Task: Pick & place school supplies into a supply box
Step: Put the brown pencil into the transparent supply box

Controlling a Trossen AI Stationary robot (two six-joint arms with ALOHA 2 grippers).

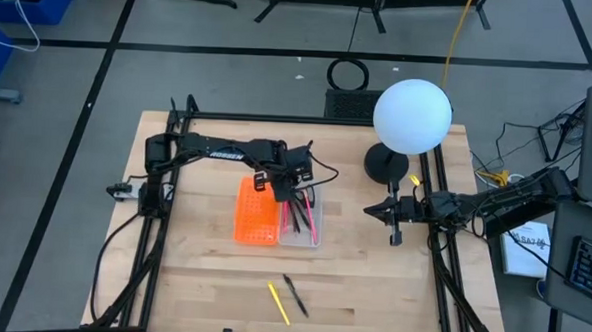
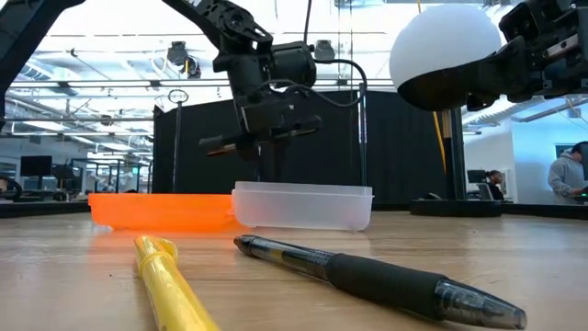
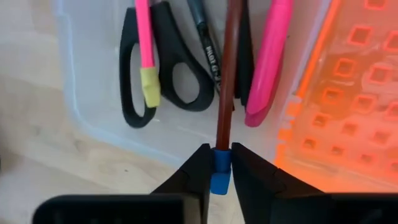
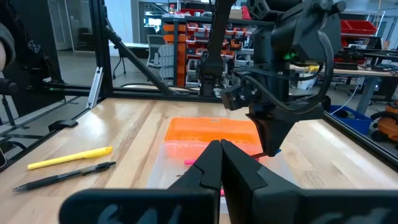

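The supply box lies open mid-table: a clear tray (image 1: 303,226) joined to an orange gridded panel (image 1: 256,212). In the tray lie black-handled scissors (image 3: 161,68), a pink pencil (image 3: 145,37), a black pen (image 3: 208,50) and a pink marker (image 3: 267,62). My left gripper (image 1: 287,191) hangs over the tray, shut on a brown pencil (image 3: 227,74). A yellow pen (image 1: 278,302) and a black pen (image 1: 295,296) lie on the table near its front edge. My right gripper (image 1: 391,225) waits shut at the right, holding nothing. My left gripper pinches the brown pencil's blue end (image 3: 220,168) between its two fingers (image 3: 200,171). It comes from above, pointing steeply down, roughly at right angles to the pencil. The shaft reaches roughly level away from the fingers above the clear tray, over the supplies lying there.
A lamp with a white globe (image 1: 411,116) on a black base (image 1: 386,165) stands at the back right, close to my right arm. Black frame rails (image 1: 163,230) run along both sides of the table. Bare wood lies between the box and the two loose pens.
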